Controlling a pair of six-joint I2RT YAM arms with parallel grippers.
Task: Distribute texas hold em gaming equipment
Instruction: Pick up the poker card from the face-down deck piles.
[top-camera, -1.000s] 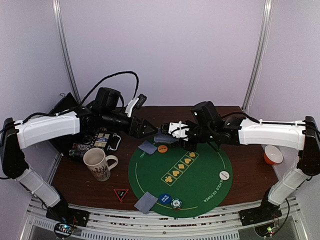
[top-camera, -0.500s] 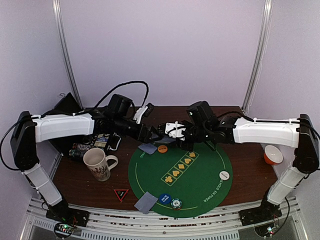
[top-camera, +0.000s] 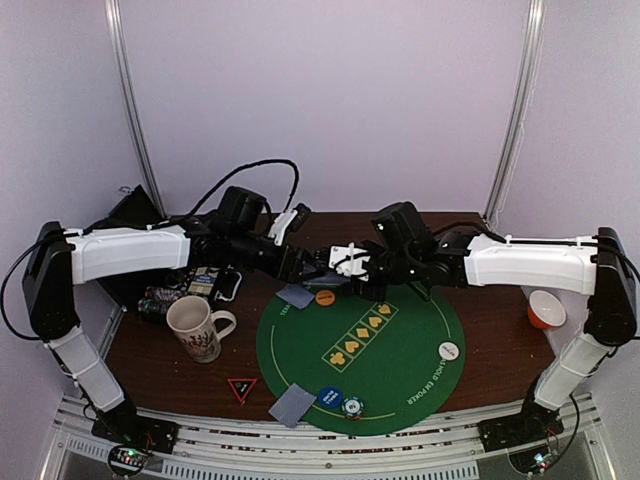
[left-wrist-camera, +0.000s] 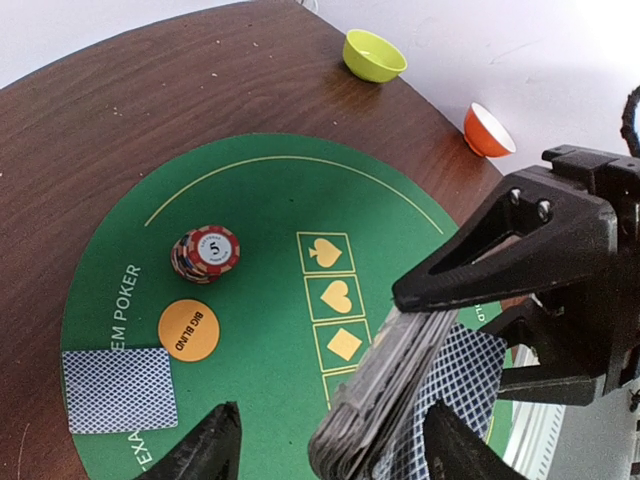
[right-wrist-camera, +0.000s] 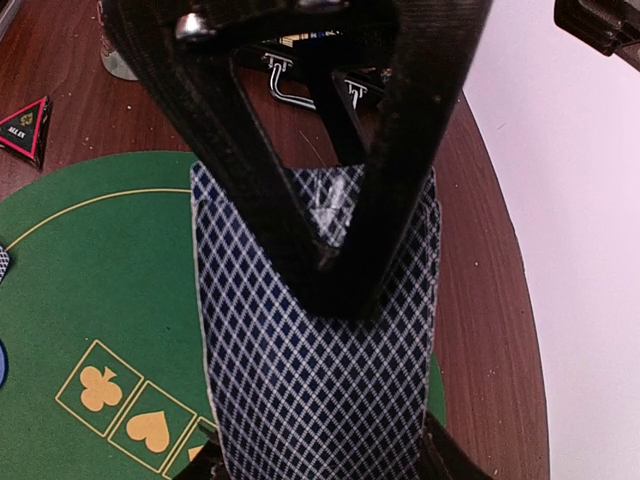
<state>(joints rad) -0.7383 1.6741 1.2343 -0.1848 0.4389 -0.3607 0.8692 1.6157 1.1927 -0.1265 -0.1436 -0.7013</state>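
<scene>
"Nearest us, a grey-blue-backed card (top-camera: 293, 404) already lies on the round green felt mat (top-camera: 400, 350). What's changed?"

"Farther back, the left pincer (top-camera: 308, 268) has swung in. It's narrowing around the deck of diamond-backed playing cards (left-wrist-camera: 390, 400) but isn't clamped yet. The right pincer (top-camera: 345, 268) grips that deck above the mat's far edge."

"So a card gets pulled next, I'd guess."
</scene>
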